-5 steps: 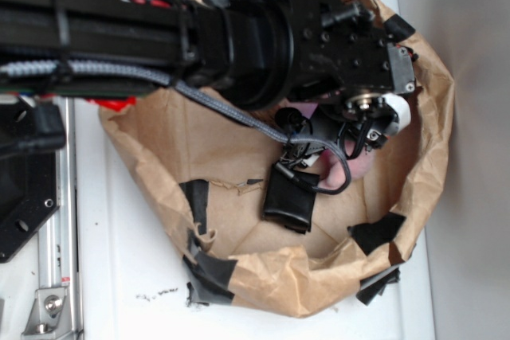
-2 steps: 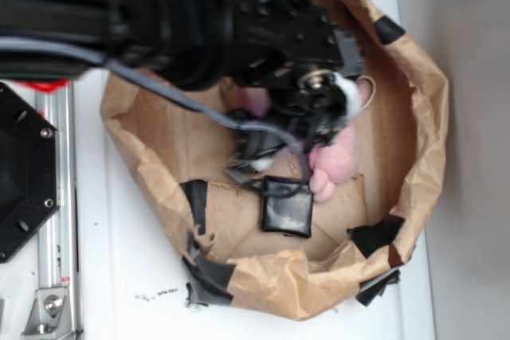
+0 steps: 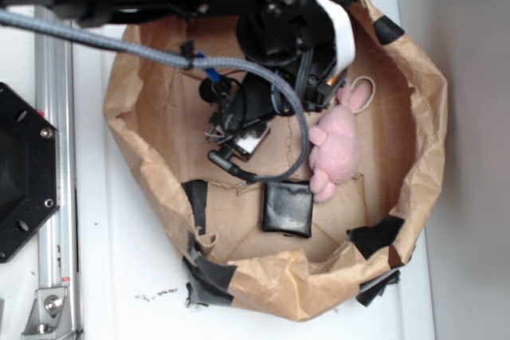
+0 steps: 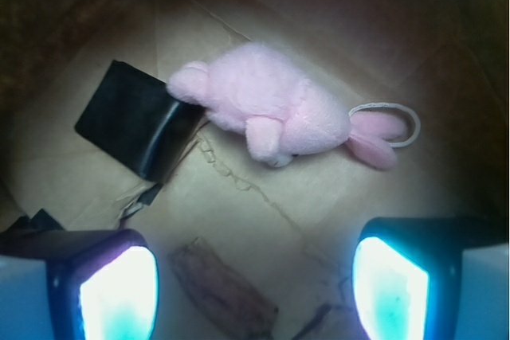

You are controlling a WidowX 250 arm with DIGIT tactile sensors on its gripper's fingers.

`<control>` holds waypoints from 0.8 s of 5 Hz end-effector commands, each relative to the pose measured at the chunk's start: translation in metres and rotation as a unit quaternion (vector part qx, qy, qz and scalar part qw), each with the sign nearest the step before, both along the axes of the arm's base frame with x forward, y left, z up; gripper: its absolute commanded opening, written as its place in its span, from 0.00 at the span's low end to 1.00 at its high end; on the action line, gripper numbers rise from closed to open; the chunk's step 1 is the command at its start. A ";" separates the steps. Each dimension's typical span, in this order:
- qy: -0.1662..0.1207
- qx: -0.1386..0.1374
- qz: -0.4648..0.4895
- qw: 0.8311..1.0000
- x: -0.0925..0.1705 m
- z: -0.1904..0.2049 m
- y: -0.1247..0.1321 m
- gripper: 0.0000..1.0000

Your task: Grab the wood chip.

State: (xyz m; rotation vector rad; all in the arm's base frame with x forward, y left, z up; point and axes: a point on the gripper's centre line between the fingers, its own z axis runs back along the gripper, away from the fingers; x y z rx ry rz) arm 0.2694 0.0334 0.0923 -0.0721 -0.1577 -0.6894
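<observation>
The wood chip (image 4: 219, 288), a small rough brown sliver, lies slantwise on the brown paper floor in the wrist view. My gripper (image 4: 255, 292) hangs open above it. The chip sits between the two lit fingers, nearer the left pad (image 4: 119, 296) than the right pad (image 4: 390, 288), and touches neither. In the exterior view my gripper (image 3: 239, 129) reaches down inside the paper bag, and the arm and its cables hide the chip.
A pink plush (image 3: 335, 145) (image 4: 271, 109) lies just beyond the gripper, its feet against a glossy black block (image 3: 288, 209) (image 4: 135, 117). The crumpled paper bag wall (image 3: 430, 117) with black tape patches (image 3: 374, 235) rings everything. A metal rail (image 3: 52, 197) runs along the left.
The arm has swung up and to the left in the exterior view, uncovering the pink plush and the black block. The plush and block have stayed in place.
</observation>
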 end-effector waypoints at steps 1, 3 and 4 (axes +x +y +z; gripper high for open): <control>-0.009 0.037 -0.016 0.999 -0.025 0.012 -0.011 1.00; 0.004 0.059 -0.039 0.997 -0.039 0.001 -0.019 1.00; 0.016 0.066 -0.081 0.994 -0.044 -0.007 -0.019 1.00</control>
